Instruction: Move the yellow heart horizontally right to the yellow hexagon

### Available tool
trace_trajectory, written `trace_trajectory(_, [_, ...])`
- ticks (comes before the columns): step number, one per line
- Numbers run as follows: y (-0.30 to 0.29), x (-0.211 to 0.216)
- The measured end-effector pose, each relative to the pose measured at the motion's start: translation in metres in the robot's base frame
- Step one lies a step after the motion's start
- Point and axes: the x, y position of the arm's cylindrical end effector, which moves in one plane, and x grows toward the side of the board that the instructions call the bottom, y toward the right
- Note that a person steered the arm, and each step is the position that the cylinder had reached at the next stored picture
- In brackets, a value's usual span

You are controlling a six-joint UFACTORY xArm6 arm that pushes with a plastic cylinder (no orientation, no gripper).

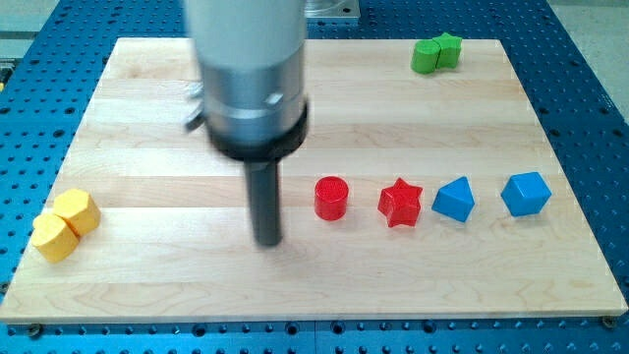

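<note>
Yellow heart block [54, 237] sitting touching yellow hexagon block [78, 210] near pale wooden tabletop's [147, 285] left edge, blue perforated bench [590, 59] surrounding, my tip [267, 241] standing mid-board touching nothing, left of red cylinder [331, 198], no writing legible

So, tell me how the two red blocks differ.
The red cylinder is round with a flat circular top; the red star has pointed arms. The cylinder lies nearer my tip, which is to its left in the view; the star sits farther right, beside the blue blocks. Both are red, in the same row.
</note>
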Motion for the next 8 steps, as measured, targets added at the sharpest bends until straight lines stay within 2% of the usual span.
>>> trace_trajectory(1, [-0.152,0.03])
trace_trajectory(2, [-0.233,0.018])
trace_trajectory(5, [-0.106,-0.05])
trace_trajectory(6, [-0.09,-0.043])
trace_trajectory(7, [-0.143,-0.049])
trace_trajectory(8, [-0.114,-0.072])
